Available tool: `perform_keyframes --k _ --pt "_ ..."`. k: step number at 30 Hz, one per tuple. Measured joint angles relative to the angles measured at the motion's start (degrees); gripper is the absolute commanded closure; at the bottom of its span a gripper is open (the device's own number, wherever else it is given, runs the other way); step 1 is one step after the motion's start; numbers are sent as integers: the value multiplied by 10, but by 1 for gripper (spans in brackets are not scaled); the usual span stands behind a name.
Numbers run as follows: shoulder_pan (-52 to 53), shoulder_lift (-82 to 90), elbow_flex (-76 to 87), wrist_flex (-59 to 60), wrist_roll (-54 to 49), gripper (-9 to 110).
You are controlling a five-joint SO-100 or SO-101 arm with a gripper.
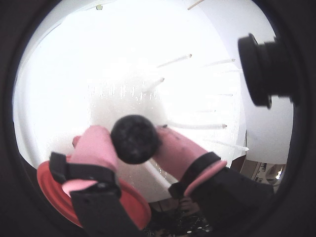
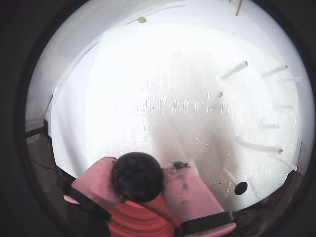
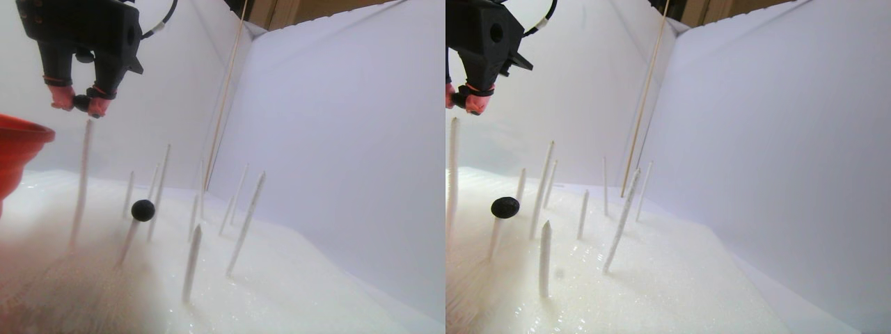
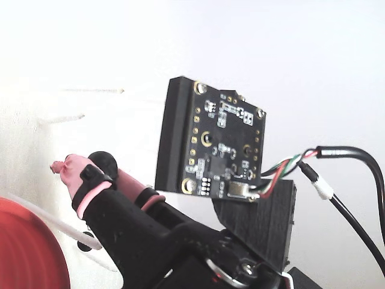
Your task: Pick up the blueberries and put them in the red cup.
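Black blueberry (image 1: 135, 138) between jaws, beside red cup (image 1: 129, 201).

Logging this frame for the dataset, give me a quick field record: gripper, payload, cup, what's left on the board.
gripper: pink-tipped gripper, raised above the board, shut on a blueberry
held blueberry: dark ball pinched between the pink fingertips
red cup: red cup only partly in view; its rim shows below the gripper in both wrist views
drop status: not yet released
remaining blueberry: one blueberry sits on top of a white spike
board: white foam base with upright white spikes
enclosure: white walls
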Motion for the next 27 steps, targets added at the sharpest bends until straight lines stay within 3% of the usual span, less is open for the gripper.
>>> perform_keyframes --k 27 --pt "-51 145 54 141 42 89"
